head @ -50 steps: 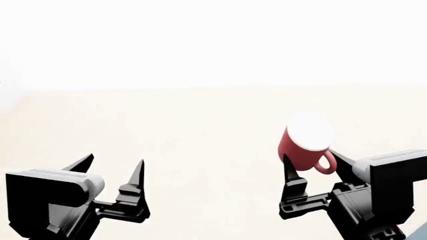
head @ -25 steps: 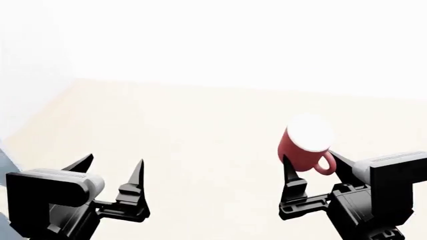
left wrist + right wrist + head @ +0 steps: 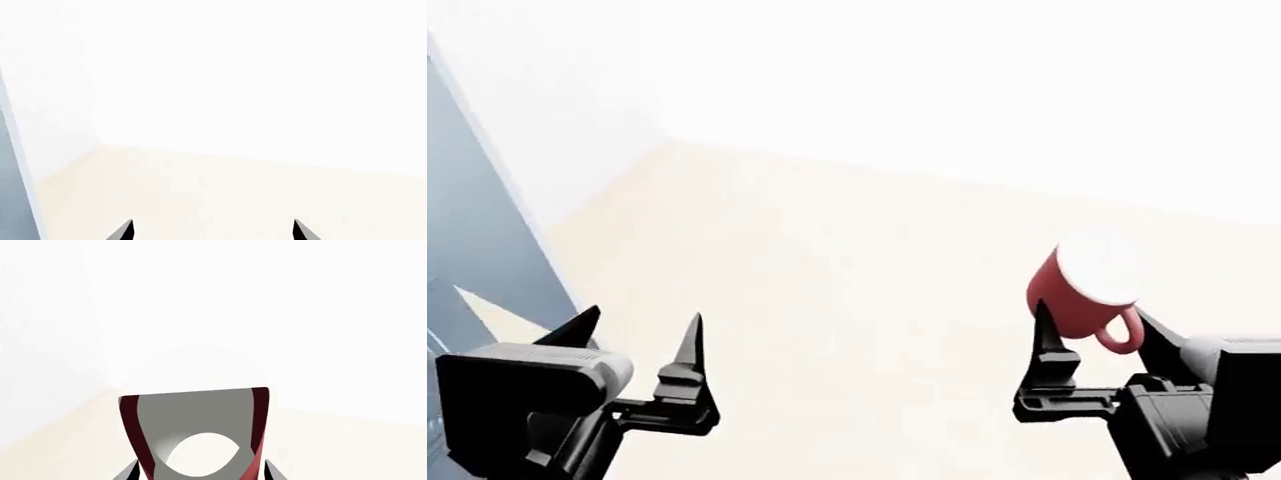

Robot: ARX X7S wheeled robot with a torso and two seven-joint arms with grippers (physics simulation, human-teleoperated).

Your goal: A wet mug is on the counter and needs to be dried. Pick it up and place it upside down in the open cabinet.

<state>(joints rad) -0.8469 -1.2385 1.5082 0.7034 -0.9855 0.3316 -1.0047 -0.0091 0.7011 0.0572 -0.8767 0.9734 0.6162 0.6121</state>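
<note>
The red mug hangs above a cream surface at the lower right of the head view, tilted, with its white end turned up and away and its loop handle low on the right. My right gripper is shut on the mug, one finger on each side. In the right wrist view the mug fills the space between the fingers of the right gripper. My left gripper stands open and holds nothing; its tips also show apart in the left wrist view. The counter and the cabinet's open shelves are out of view.
A slate blue-grey panel stands at the left edge of the head view and shows again in the left wrist view. Bright white walls meet the cream surface ahead, forming a corner toward the left.
The head view has swung, so the wall corner and the blue-grey panel have come into view at the left. The mug stays held in my right gripper. The left gripper stays open.
</note>
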